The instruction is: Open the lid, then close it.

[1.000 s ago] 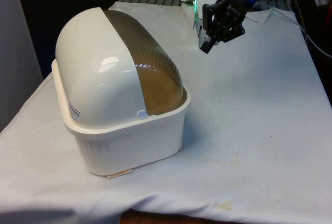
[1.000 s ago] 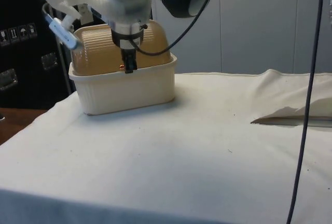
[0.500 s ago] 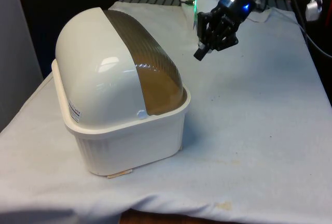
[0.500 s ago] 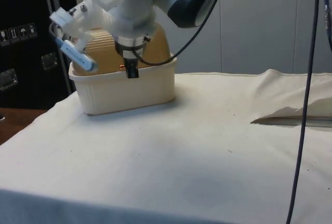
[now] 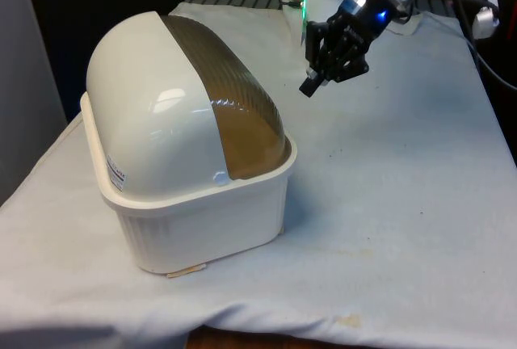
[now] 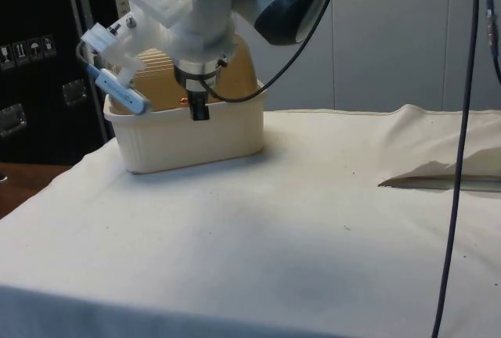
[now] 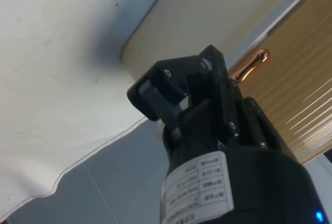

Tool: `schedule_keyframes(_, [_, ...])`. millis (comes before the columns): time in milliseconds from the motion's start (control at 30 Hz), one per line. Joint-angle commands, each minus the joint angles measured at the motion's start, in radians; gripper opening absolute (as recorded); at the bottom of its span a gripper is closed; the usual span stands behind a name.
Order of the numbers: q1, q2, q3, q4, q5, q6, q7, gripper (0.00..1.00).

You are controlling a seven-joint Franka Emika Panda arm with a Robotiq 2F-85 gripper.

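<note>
- One bread box [image 5: 190, 167] stands on the table, cream-coloured, with a ribbed tub for a base and a rounded top.
- It has one roll-top lid [image 5: 230, 107], a brownish see-through band curving over the dome; it is down, its lower edge meeting the tub's rim.
- One small copper-coloured knob [image 7: 249, 64] sits at that lower edge of the lid, seen from the wrist camera just above the cream rim.
- One gripper [image 5: 309, 86], black, hangs in the air beyond the bread box, on the far side from the fixed front camera, and is apart from it.
- From the side, the gripper [image 6: 200, 109] lines up in front of the tub's wall, tips pointing down, near the knob's height.
- Its two fingers appear pressed together with nothing between them, though the wrist view blurs the tips, so I say this with some doubt.
- One white cloth [image 5: 404, 179] covers the table under the bread box, slightly wrinkled, with a few dark specks.
- Behind the bread box in the side view stand dark cabinets [image 6: 31, 56].
</note>
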Motion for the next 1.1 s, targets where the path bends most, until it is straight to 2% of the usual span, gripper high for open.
schedule_keyframes(0, [0.002,0.004,-0.002,0.005,-0.013,-0.004,0.007,0.00])
schedule_keyframes(67, [0.001,0.006,-0.004,0.009,-0.019,-0.009,0.009,0.00])
schedule_keyframes(100, [0.000,0.001,0.000,0.002,-0.002,-0.011,0.000,0.00])
schedule_keyframes(200, [0.002,0.010,-0.008,0.016,-0.036,-0.021,0.017,0.00])
schedule_keyframes(333, [0.003,0.015,-0.012,0.023,-0.055,-0.035,0.026,0.00])
schedule_keyframes(367, [0.000,0.014,-0.008,0.019,-0.040,-0.034,0.017,0.00])
schedule_keyframes(467, [0.004,0.022,-0.012,0.030,-0.076,-0.055,0.046,0.00])
schedule_keyframes(633, [0.007,0.043,-0.007,0.048,-0.093,-0.095,0.076,0.00])
schedule_keyframes(667, [0.002,0.034,-0.005,0.038,-0.082,-0.085,0.065,0.00])
schedule_keyframes(700, [0.007,0.047,-0.006,0.052,-0.094,-0.102,0.080,0.00])
schedule_keyframes(1067, [0.005,0.091,0.000,0.099,-0.089,-0.147,0.101,0.00])
